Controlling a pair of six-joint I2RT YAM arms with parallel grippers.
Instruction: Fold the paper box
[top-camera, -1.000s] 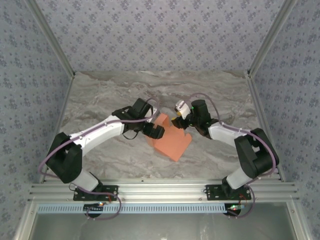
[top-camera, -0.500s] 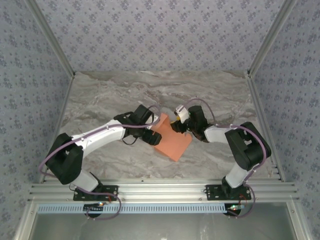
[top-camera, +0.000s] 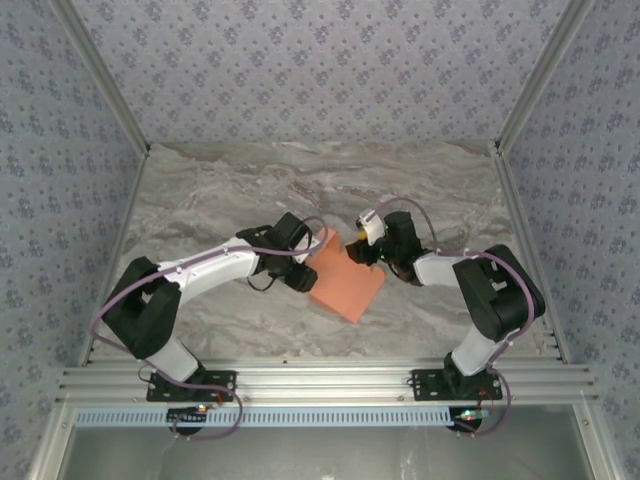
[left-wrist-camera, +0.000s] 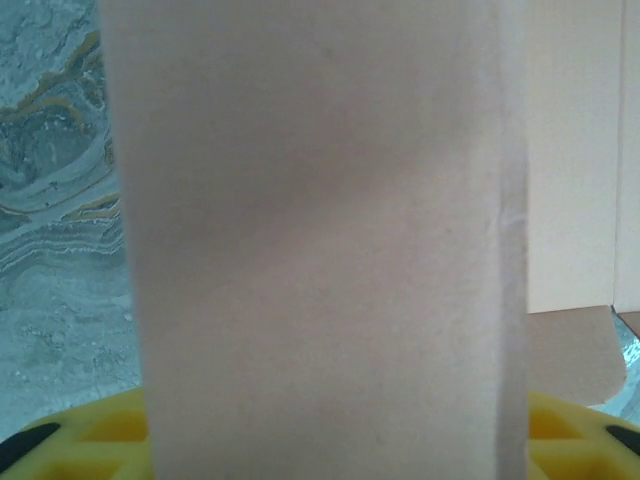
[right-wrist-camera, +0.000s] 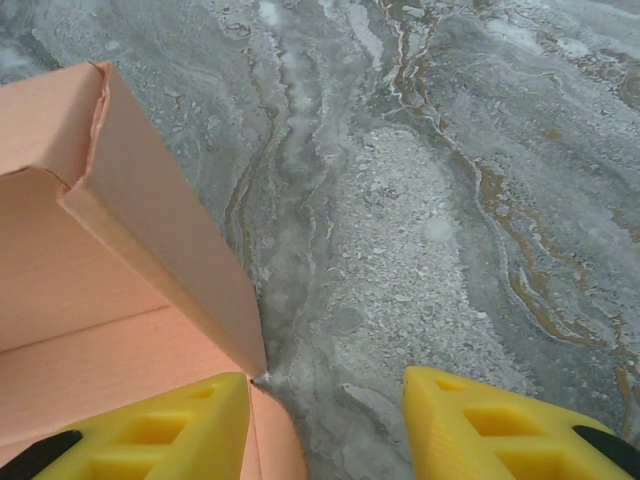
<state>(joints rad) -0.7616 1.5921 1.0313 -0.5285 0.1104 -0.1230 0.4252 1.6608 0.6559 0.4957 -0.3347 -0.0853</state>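
Observation:
The salmon-orange paper box (top-camera: 350, 290) lies partly folded at mid-table between both arms. My left gripper (top-camera: 303, 270) is at its left edge, jaws open. In the left wrist view an upright flap of the paper box (left-wrist-camera: 320, 230) stands close to the lens between the yellow fingers (left-wrist-camera: 70, 440) and hides their tips. My right gripper (top-camera: 355, 252) is at the box's far right corner, open. Its left finger (right-wrist-camera: 150, 430) rests over the box floor (right-wrist-camera: 90, 340) beside a raised side wall (right-wrist-camera: 160, 200). Its right finger (right-wrist-camera: 500, 430) is over bare marble.
The marble tabletop (top-camera: 200, 200) is walled by patterned panels at the left, back and right. An aluminium rail (top-camera: 320, 382) with both arm bases runs along the near edge. Bare table lies beyond and to both sides of the box.
My right gripper has dropped and come in to the box's far corner. The left arm has lowered and its gripper has shifted slightly along the box's left edge.

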